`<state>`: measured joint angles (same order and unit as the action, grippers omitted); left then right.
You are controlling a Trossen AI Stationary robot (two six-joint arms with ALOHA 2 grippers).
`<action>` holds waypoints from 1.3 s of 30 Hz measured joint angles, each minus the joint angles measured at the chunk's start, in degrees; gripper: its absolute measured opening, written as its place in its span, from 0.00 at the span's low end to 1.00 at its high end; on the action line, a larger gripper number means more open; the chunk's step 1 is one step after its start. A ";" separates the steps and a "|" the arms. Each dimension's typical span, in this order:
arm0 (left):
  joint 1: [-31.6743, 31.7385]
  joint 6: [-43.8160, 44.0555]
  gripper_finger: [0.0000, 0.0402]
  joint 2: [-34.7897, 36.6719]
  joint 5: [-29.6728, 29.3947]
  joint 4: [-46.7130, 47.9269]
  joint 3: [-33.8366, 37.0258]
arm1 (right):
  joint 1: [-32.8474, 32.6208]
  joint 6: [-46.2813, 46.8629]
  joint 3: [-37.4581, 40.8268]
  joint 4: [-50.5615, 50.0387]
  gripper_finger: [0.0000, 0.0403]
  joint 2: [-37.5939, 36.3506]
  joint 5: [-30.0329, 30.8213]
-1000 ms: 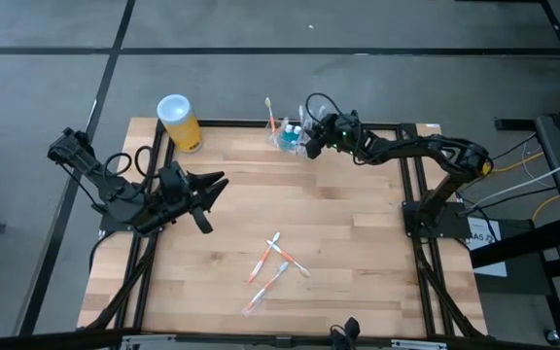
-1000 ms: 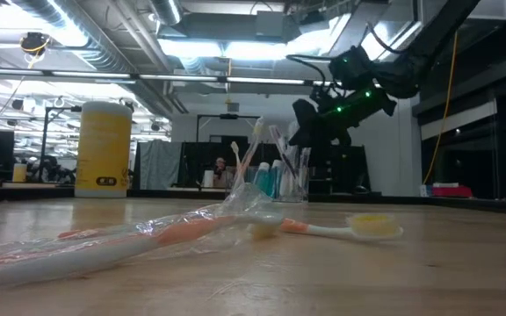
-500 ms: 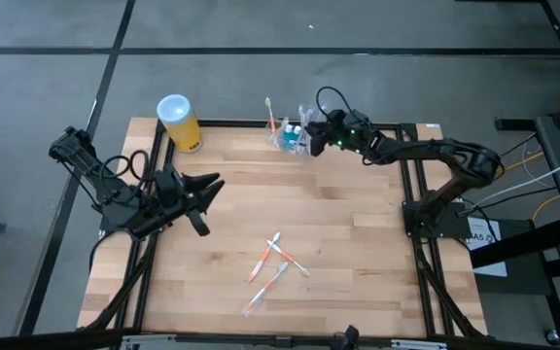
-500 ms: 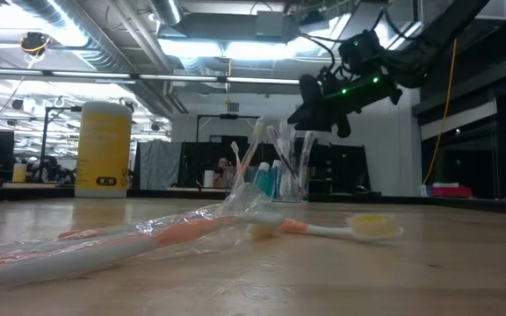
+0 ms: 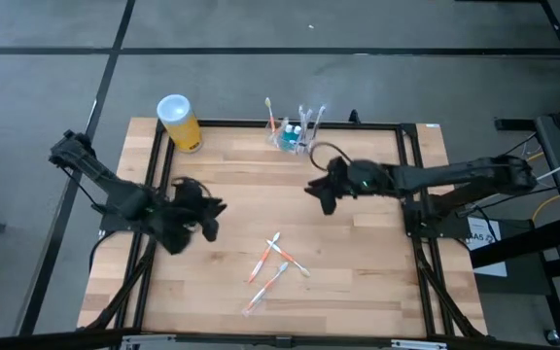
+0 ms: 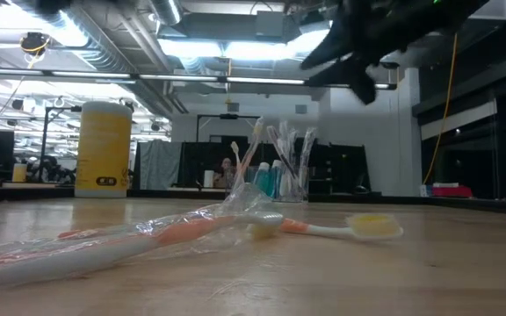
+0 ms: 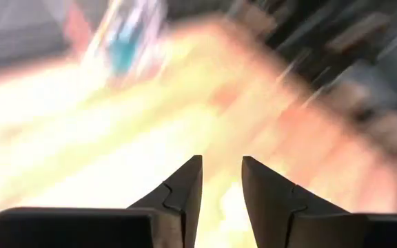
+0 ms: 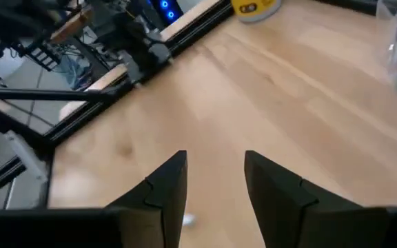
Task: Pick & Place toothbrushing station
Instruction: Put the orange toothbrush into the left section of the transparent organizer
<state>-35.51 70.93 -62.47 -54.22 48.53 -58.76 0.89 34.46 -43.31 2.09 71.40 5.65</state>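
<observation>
My two-finger grippers are dark. I see a clear plastic holder (image 5: 294, 136) with teal inside, a yellow cylindrical canister (image 5: 179, 122) topped white, orange-and-white toothbrushes (image 5: 278, 261), and a pale striped wooden table (image 5: 358, 253).

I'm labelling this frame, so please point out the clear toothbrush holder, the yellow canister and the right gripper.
Holder (image 5: 294, 136): high view, on its clear body at the table's far edge.
Canister (image 5: 185, 130): high view, on its yellow side below the white top.
Right gripper (image 5: 317, 192): high view, between its open fingertips.
</observation>
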 joint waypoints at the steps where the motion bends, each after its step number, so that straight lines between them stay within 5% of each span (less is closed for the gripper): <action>1: 0.82 4.38 0.24 -1.65 3.80 4.52 0.09 | -2.01 1.59 0.02 -1.28 0.37 -1.25 2.11; 5: 4.39 7.17 0.23 -7.45 12.27 5.92 0.07 | -8.50 7.67 -0.02 -2.17 0.37 -3.56 11.09; 13: 14.67 -1.16 0.24 -20.53 37.19 -14.49 0.04 | -16.01 17.90 -0.02 -5.49 0.37 -4.05 20.16; 19: 16.51 7.27 0.22 -28.09 39.38 -22.21 0.00 | -22.14 18.88 -0.02 -5.29 0.37 -4.05 20.81; 26: 16.55 5.91 0.21 -35.86 42.86 -29.68 -0.02 | -28.27 16.08 0.00 -4.28 0.37 -4.94 22.35; 39: 18.32 -4.86 0.31 -46.92 44.87 -18.46 -11.96 | -36.15 11.69 0.00 2.79 0.37 -6.28 30.08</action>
<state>-17.19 66.06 -109.40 -9.34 30.07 -70.72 -35.26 46.15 -43.31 4.87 65.12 35.73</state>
